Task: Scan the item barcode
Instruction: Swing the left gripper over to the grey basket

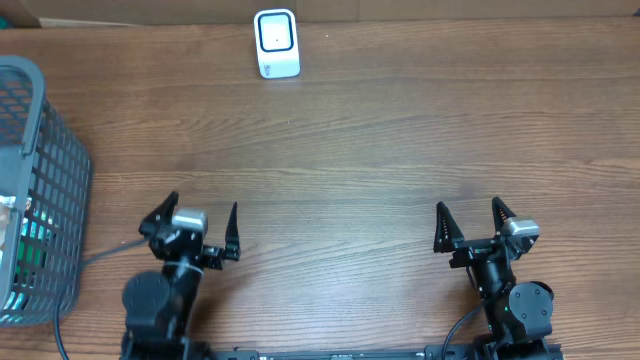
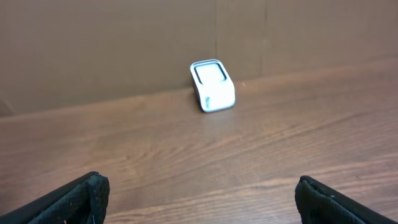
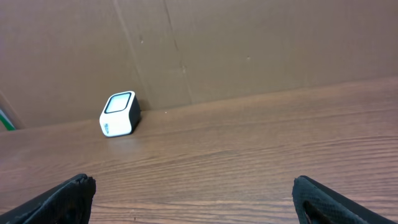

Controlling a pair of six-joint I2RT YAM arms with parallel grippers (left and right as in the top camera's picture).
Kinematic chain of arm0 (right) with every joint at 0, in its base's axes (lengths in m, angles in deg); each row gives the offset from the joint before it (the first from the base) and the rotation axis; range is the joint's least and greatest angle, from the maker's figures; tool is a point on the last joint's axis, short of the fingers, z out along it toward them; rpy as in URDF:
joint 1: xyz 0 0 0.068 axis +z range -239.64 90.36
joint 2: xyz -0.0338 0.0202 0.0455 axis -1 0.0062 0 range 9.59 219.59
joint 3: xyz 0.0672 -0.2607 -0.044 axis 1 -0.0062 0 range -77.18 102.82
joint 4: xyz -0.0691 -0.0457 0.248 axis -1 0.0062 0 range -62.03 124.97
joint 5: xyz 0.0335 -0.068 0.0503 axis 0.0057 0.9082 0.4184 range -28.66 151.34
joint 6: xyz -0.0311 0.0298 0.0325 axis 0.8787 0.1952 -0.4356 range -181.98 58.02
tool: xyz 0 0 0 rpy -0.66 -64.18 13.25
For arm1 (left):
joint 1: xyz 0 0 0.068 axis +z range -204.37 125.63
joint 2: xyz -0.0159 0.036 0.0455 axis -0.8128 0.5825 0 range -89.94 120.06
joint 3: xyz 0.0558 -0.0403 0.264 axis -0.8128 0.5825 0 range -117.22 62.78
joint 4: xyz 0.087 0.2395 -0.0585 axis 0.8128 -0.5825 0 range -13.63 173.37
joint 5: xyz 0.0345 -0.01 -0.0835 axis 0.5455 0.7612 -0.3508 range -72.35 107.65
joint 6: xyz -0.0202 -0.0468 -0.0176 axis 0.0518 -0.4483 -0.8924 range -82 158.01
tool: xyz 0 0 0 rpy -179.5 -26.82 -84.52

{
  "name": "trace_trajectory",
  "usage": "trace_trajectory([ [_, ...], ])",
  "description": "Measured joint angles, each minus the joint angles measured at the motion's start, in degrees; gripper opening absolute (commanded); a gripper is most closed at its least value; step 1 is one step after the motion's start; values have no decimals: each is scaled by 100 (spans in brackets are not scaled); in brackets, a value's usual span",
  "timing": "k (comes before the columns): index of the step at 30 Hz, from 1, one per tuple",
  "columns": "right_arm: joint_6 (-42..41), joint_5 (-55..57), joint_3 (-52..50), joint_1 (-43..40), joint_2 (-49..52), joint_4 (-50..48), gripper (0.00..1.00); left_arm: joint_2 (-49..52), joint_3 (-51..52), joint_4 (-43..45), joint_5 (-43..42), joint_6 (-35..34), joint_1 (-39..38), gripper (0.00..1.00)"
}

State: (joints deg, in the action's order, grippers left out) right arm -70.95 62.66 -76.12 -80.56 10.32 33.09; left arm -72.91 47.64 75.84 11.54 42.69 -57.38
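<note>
The white barcode scanner (image 1: 277, 43) stood at the far edge of the wooden table (image 1: 380, 150); a grey mesh basket (image 1: 55, 200) sat at the left edge, green and white contents (image 1: 20, 245) indistinct inside; near the front, the left gripper (image 1: 203, 205) and right gripper (image 1: 468, 205) hovered with jaws spread wide, holding nothing.

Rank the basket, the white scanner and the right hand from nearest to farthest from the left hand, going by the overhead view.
1. Grey basket: at the far left of the view, just left of the left hand.
2. White scanner: at the far side, ahead and slightly to the right.
3. Right hand: level with the left hand, well off to its right.
</note>
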Motion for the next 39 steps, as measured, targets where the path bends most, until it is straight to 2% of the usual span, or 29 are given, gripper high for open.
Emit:
trace_trajectory([
  [6, 0, -2, 0, 0, 0, 2, 100, 1792, -1550, -719, -275, -11, 0, 100],
  [12, 0, -2, 0, 0, -4, 4, 100, 3475, -3462, -2212, -577, -24, 0, 100],
  [18, 0, -2, 0, 0, -4, 2, 100, 5206, -5930, -4763, -1045, -24, 2, 99],
  [22, 0, -2, 0, 0, -4, 0, 100, 6024, -7184, -5984, -1412, -24, 2, 99],
  [29, 2, -2, 0, 0, -4, -2, 100, 6448, -7536, -6251, -1980, -131, 2, 100],
  [31, 2, -2, 0, 0, -4, 2, 100, 6507, -7536, -6107, -2048, -236, 4, 96],
  [33, 0, -2, 0, 0, -4, 0, 100, 6531, -7541, -6011, -2020, -487, 15, 95],
  [37, 0, 0, 0, 0, -4, 2, 100, 6548, -7753, -6109, -1628, -1255, 240, 100],
  [39, 0, -2, 0, 0, -4, -2, 100, 6592, -8201, -6308, -1368, -1604, 592, 100],
])
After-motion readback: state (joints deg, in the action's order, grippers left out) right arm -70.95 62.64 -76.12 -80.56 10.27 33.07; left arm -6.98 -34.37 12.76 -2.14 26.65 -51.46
